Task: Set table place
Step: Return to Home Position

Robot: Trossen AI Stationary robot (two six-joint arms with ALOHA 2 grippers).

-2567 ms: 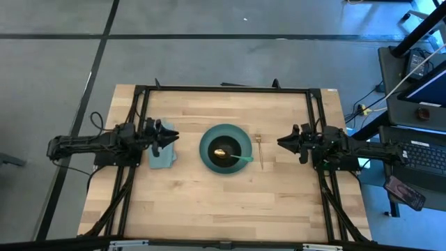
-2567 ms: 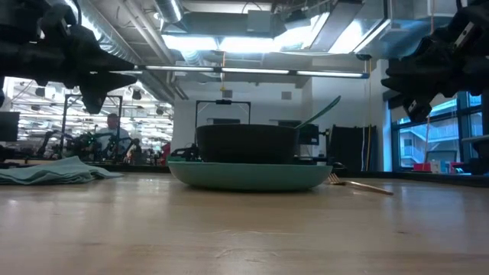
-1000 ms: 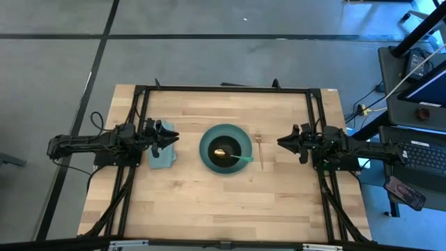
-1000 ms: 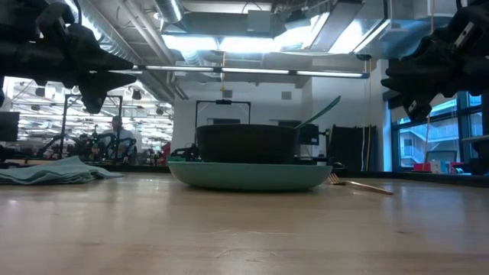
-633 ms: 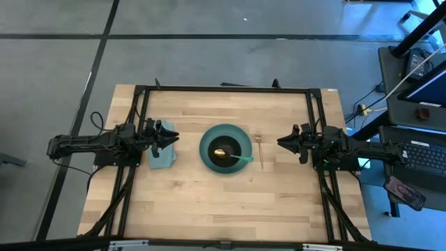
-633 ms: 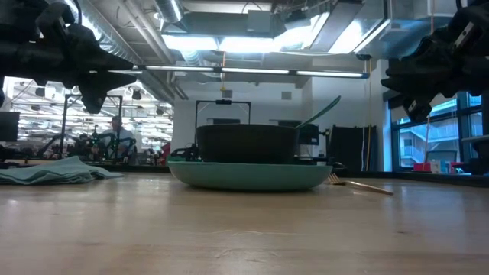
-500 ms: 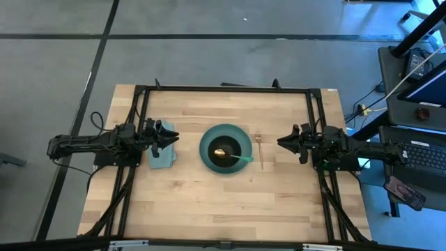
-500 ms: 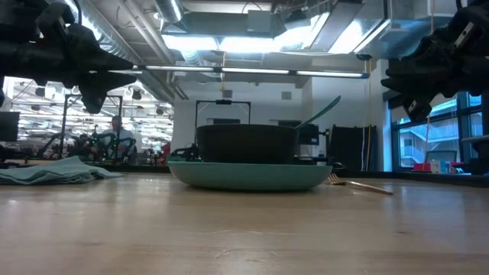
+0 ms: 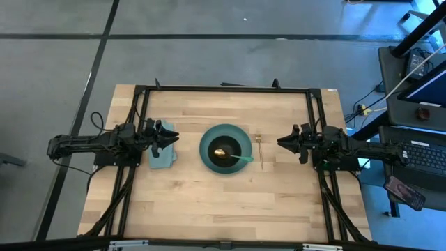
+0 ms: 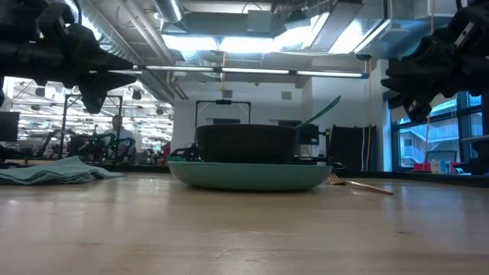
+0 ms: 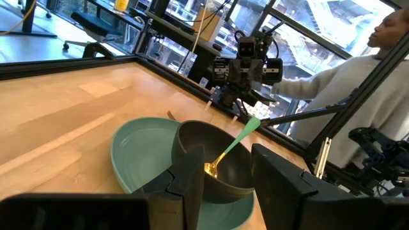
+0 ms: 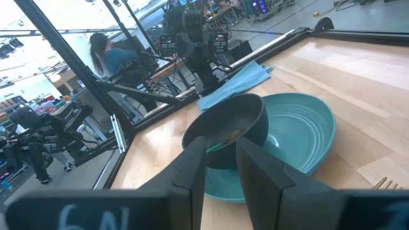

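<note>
The teal plate [image 9: 208, 159] sits at the middle of the table [image 9: 223, 202], with the black bowl [image 9: 225, 141] on it. The gold spoon lies with its scoop in the bowl and its teal handle [image 9: 244, 158] leaning over the rim. The gold fork [image 9: 260, 150] lies flat just right of the plate. The folded teal napkin [image 9: 162, 159] lies flat to the plate's left. My left gripper [image 9: 171, 137] hangs open above the napkin's right edge. My right gripper [image 9: 281, 141] hangs open to the right of the fork. Both are raised clear of the table in the low view.
A black rail frame [image 9: 223, 89] runs around the table top. Bare wood [image 9: 223, 209] lies between the plate and the near edge. A person in white [image 11: 358, 76] stands beyond the right side, and another person [image 12: 105, 51] is beyond the left side.
</note>
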